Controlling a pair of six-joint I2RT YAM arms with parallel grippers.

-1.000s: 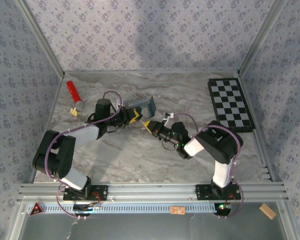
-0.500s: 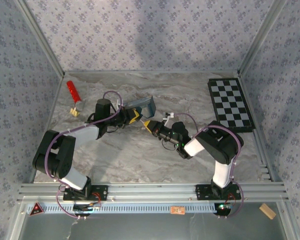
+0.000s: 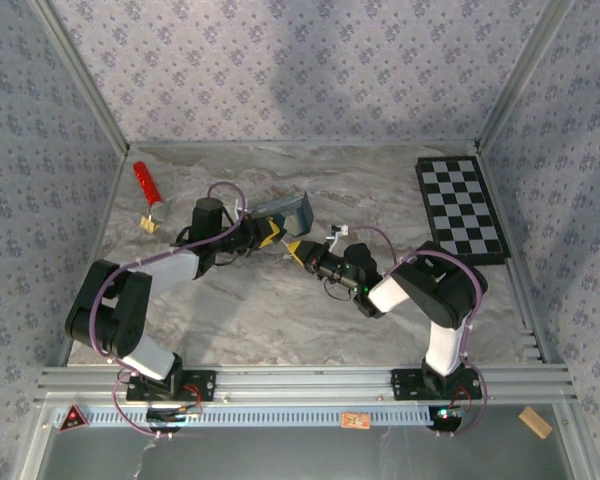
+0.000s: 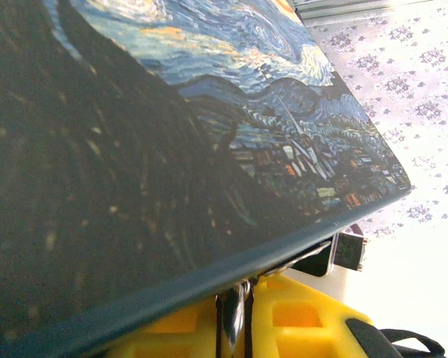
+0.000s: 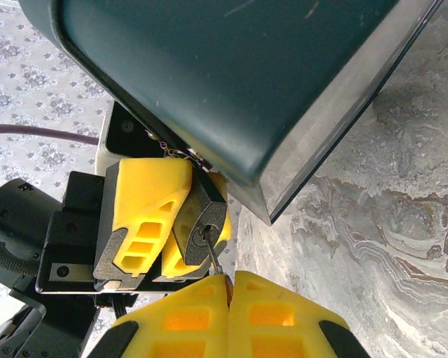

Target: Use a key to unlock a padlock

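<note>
My right gripper (image 5: 228, 280) is pinched narrow, its two yellow fingertips pressed together on the key (image 5: 210, 258), whose thin metal shaft sticks out straight ahead of them. The padlock (image 5: 201, 224) sits just beyond that shaft, a small dark block facing my right fingertips, and the key's tip meets the keyhole in its face; how deep it sits I cannot tell. My left gripper (image 5: 181, 216) comes in from the opposite side and clamps the padlock between its own yellow fingers, one on either side of the body, so the lock hangs off the table (image 5: 373, 224) between my two tools. From above, both grippers point nose to nose, the left gripper (image 3: 268, 233) just beside the right gripper (image 3: 298, 250), with the lock too small to make out in the gap. The blue painted tin (image 5: 231, 82) lies close past my left fingertips, and its dark side looms right over the padlock.
</note>
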